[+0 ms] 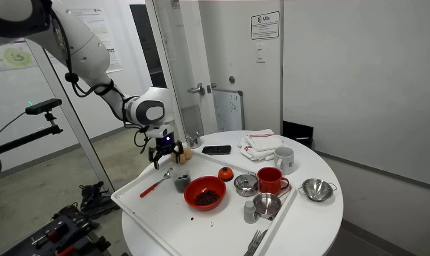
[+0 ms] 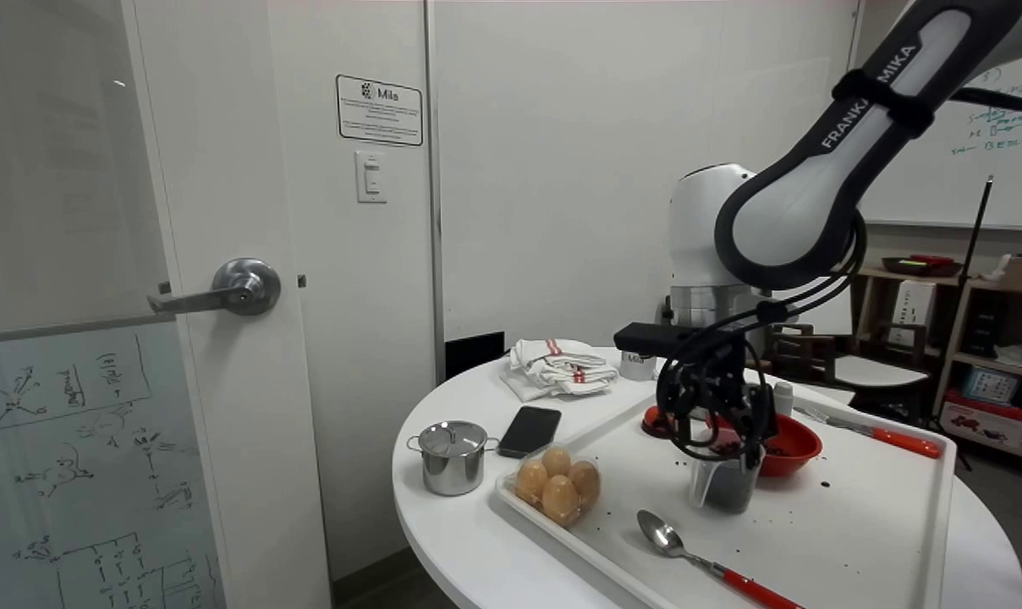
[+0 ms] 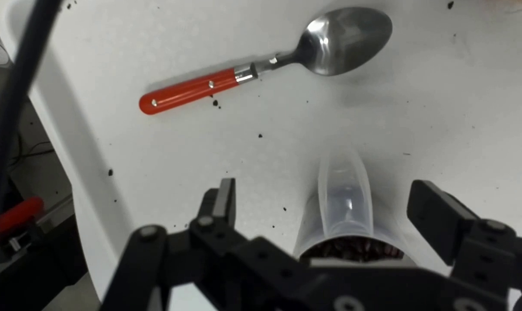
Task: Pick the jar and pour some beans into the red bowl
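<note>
Jar [image 1: 182,184] | upright, long axis vertical | lip [image 3: 347,203] toward spoon [image 3: 246,73]

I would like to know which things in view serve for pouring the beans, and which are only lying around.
For the pouring: end effector, jar, beans, red bowl.
Lying around, among others: spoon, eggs, phone, towels, red mug, pale mug, colander, fork.

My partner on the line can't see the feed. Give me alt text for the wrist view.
Open gripper over a white tray, a translucent jar of dark red beans showing between its jaws with gaps on both sides. Above them in the picture lies a red-handled metal spoon; dark specks dot the tray.
</note>
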Controlling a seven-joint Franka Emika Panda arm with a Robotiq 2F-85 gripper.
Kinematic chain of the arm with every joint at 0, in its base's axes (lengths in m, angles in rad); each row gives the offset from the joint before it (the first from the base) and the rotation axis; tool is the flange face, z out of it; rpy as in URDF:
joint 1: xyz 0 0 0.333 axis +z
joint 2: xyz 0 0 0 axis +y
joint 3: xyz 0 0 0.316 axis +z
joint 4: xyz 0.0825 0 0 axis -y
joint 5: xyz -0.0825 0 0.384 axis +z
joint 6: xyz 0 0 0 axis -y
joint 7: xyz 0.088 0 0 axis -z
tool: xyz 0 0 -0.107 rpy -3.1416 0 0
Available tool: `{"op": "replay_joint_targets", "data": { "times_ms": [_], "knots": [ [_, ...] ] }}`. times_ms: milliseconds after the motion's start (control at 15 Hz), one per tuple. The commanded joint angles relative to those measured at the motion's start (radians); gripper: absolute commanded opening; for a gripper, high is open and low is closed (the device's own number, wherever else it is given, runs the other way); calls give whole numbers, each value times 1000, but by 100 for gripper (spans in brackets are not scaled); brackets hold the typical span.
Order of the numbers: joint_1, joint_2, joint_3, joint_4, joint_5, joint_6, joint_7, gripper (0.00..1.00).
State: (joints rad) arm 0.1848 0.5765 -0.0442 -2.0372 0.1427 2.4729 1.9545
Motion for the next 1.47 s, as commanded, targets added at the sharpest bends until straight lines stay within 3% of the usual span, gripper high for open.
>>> {"op": "replay_joint_targets", "data": {
  "times_ms": [0,67,600,667,733,867,1200,1400],
  "knots": [
    [-40,-8,-1,5,-4,-27,-75,100],
    [-47,-3,-1,10,-3,-33,-90,81],
    [-55,19,9,36,1,-54,-195,19],
    [-54,18,13,34,4,-56,-203,46],
    [-52,16,15,31,4,-56,-212,58],
    [-51,-1,33,6,14,-47,-241,64],
    [-38,-30,74,-76,34,10,-315,99],
    [-49,-28,70,-114,42,39,-338,100]
  ]
}}
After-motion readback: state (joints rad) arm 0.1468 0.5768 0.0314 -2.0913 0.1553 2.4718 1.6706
